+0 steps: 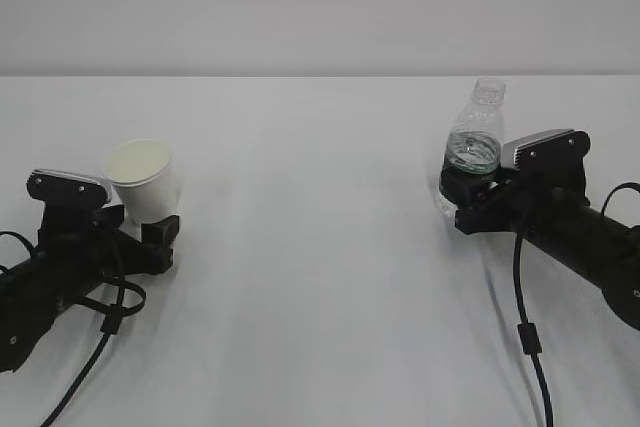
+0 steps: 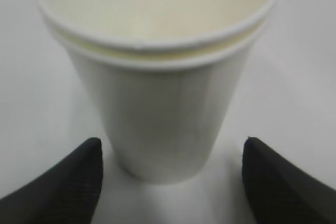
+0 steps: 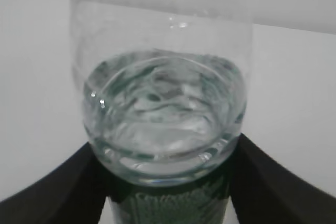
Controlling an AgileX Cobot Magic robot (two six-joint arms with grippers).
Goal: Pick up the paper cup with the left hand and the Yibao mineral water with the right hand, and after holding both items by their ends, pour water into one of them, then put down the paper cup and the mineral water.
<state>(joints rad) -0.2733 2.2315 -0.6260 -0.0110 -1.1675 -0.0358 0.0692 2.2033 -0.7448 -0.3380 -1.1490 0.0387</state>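
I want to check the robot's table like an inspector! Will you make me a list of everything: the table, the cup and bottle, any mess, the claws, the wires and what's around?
Surface: white table, bare in the middle.
Paper cup: white, empty as far as the inside shows, upright, between the left gripper's fingers; the left wrist view shows gaps on both sides.
Mineral water bottle: clear, no cap, partly filled, leaning slightly, clamped at its green label by the right gripper.
Clutter: nothing seen.
Grippers: left open around the cup's base; right shut on the bottle.
Cables: black cable trailing from the right arm, another by the left arm.
Surroundings: plain pale wall.
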